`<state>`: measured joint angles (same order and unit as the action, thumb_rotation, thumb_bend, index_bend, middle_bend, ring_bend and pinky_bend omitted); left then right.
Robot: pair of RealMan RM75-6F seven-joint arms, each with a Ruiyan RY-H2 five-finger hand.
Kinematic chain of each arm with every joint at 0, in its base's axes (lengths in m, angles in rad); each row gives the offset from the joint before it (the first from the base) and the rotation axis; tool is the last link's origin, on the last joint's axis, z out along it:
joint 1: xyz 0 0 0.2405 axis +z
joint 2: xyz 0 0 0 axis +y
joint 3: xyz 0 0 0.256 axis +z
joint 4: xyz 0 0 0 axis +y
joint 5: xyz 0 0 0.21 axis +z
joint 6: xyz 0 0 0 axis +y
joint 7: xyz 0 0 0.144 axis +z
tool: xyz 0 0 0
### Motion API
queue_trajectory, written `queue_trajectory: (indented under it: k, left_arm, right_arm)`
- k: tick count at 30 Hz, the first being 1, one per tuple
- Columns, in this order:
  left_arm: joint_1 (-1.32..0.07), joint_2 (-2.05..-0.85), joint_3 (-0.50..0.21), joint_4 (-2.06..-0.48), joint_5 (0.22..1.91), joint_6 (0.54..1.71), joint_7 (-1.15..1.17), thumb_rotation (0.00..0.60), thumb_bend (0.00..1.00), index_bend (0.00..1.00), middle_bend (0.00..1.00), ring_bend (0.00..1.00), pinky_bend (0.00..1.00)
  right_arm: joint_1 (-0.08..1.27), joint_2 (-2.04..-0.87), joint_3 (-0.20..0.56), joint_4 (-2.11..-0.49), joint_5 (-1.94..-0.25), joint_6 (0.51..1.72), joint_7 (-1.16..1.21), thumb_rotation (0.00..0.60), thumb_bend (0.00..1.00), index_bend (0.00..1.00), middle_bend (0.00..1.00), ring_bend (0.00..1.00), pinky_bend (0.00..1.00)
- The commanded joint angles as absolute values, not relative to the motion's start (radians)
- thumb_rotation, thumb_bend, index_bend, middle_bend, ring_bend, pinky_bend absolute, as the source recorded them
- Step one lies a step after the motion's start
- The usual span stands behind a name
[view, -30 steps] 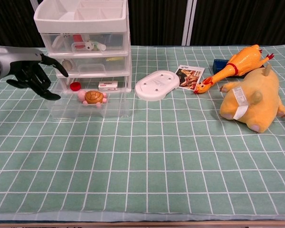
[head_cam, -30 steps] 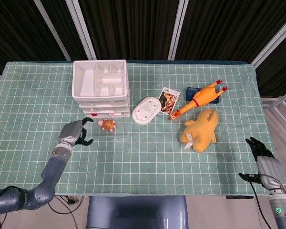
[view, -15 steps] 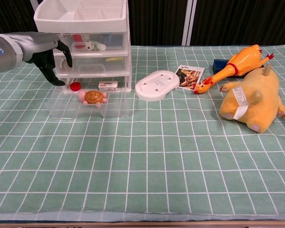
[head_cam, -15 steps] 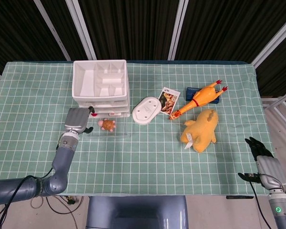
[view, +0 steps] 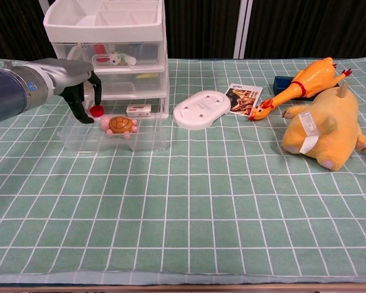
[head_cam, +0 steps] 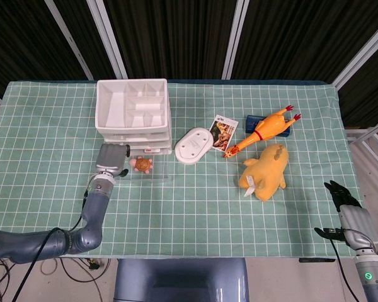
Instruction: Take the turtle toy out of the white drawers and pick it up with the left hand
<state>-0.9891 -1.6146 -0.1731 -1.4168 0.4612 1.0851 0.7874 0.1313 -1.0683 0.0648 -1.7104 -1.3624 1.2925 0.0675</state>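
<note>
Hovering our left hand (view: 80, 85) over the pulled-out bottom drawer (view: 113, 135) of the white drawers (head_cam: 133, 116) — fingers pointing down, apart, holding nothing. Turtle toy (view: 119, 126) sits in that drawer, just beside the fingertips. Right hand (head_cam: 346, 207) is raised at the table edge — fingers spread, empty.

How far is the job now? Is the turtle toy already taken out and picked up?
Done: the bottom drawer is pulled out, with the turtle toy lying in it. In hand: the left hand hangs over the drawer beside the turtle, holding nothing. Left: grasp the turtle and lift it out. The right hand sits idle at the table's edge.
</note>
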Motion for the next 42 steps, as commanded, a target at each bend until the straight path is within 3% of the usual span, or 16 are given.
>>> queue_trajectory:
  k: [1,12,28,42]
  left_arm:
    - [-0.997,-1.649,-0.168,-1.376,0.456,1.068,0.803,0.600,0.21,0.42,1.00,1.00,1.00]
    - [-1.014,-1.706,-0.173,-1.323,0.438,1.034,0.841,0.600,0.27,0.34,1.00,1.00,1.00]
    - [-1.000,-1.740,-0.139,-1.284,0.530,1.070,0.873,0.600,0.31,0.33,1.00,1.00,1.00]
    - [-1.002,-1.787,-0.153,-1.226,0.524,1.050,0.909,0.600,0.31,0.36,1.00,1.00,1.00]
  right_arm:
    - [0.132,-1.068,0.066,-1.711,-1.360,1.291,0.072,0.600,0.07,0.00,0.00,0.00,0.19]
    - [0.133,-1.064,0.066,-1.713,-1.356,1.284,0.088,0.600,0.07,0.00,0.00,0.00,0.19]
    - [0.133,-1.063,0.066,-1.715,-1.356,1.284,0.093,0.600,0.08,0.00,0.00,0.00,0.19]
    - [0.134,-1.060,0.067,-1.717,-1.351,1.280,0.102,0.600,0.08,0.00,0.00,0.00,0.19]
